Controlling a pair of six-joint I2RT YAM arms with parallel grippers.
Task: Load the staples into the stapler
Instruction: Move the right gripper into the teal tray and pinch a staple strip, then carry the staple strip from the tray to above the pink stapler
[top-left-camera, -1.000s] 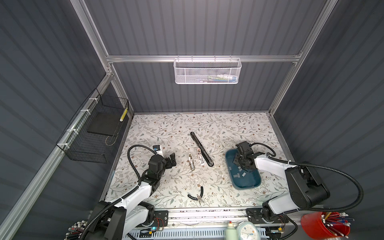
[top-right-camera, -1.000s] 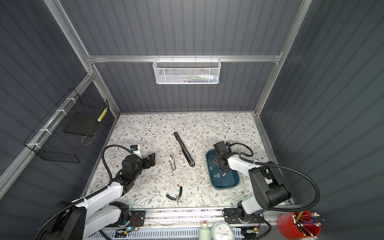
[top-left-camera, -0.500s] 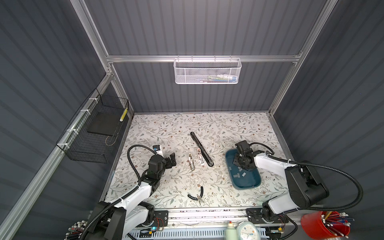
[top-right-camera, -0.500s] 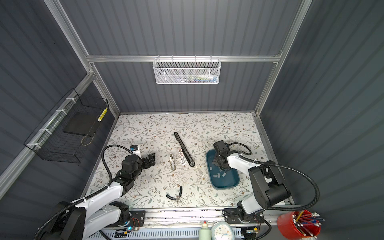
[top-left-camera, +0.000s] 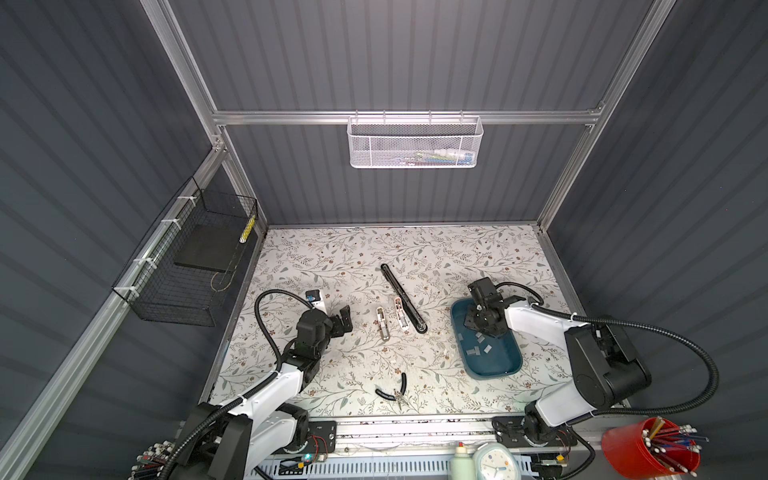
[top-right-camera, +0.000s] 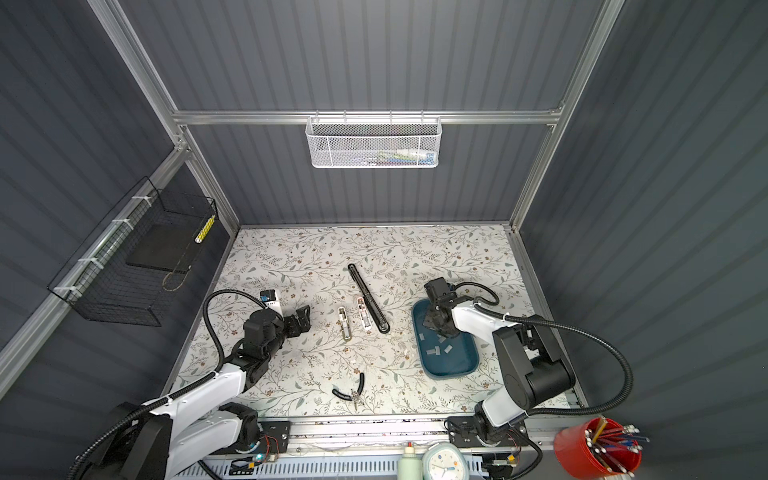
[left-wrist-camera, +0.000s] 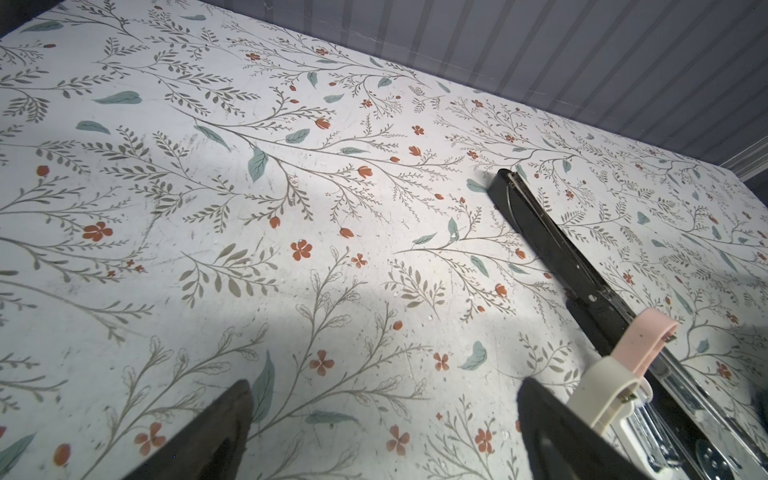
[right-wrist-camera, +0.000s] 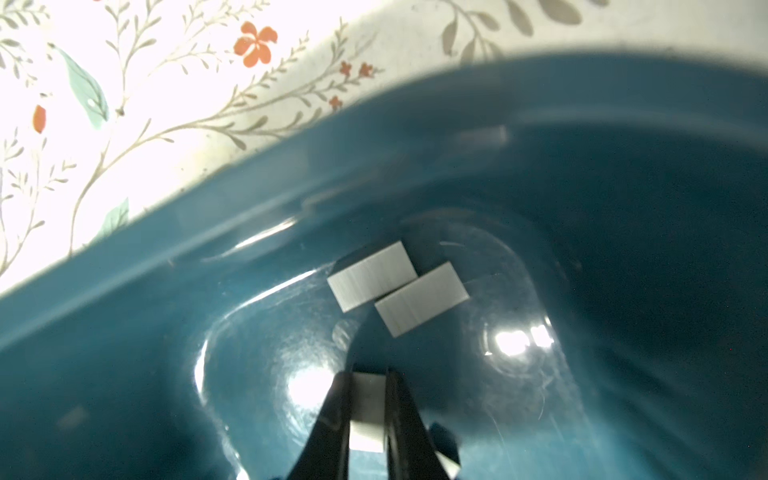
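the right gripper (right-wrist-camera: 366, 376) is clenched on one small flat silver-grey metal staple strip (right-wrist-camera: 365, 409), low inside the dark teal plastic tray (right-wrist-camera: 623, 137). two more staple strips (right-wrist-camera: 372, 276) lie touching, just ahead of its fingertips. the long black stapler (top-left-camera: 402, 297) lies opened out between both grippers. the left gripper (top-left-camera: 344, 322) hangs released, jaws wide, near the stapler.

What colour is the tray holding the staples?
Dark teal; the tray shows best in the right wrist view.
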